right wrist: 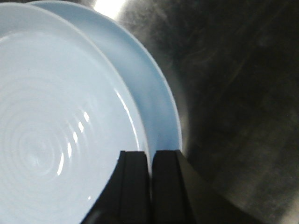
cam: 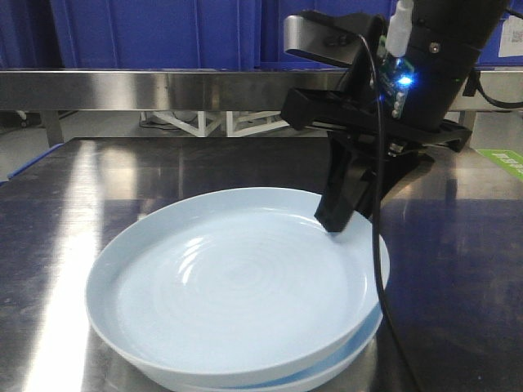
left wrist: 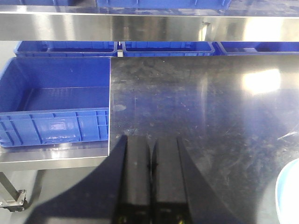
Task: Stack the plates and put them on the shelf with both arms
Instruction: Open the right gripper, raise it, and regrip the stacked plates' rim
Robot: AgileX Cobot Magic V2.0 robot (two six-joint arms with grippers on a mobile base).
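Note:
Two pale bluish-white plates lie one on the other on the dark steel tabletop (cam: 65,196). The upper plate (cam: 229,286) (right wrist: 56,126) sits tilted and shifted left over the lower plate (cam: 327,369) (right wrist: 145,79). My right gripper (cam: 335,224) (right wrist: 150,156) is shut on the upper plate's far right rim, one finger inside and one outside. Over bare tabletop, my left gripper (left wrist: 153,142) is shut with nothing in it; a plate edge (left wrist: 287,196) shows at its lower right. The shelf's shiny front rail (cam: 163,86) (left wrist: 140,25) runs across behind the table.
A blue crate (left wrist: 56,102) stands off the table's left edge, with more blue crates (cam: 163,33) behind and above the rail. The right arm's cable (cam: 377,245) hangs down across the plates' right side.

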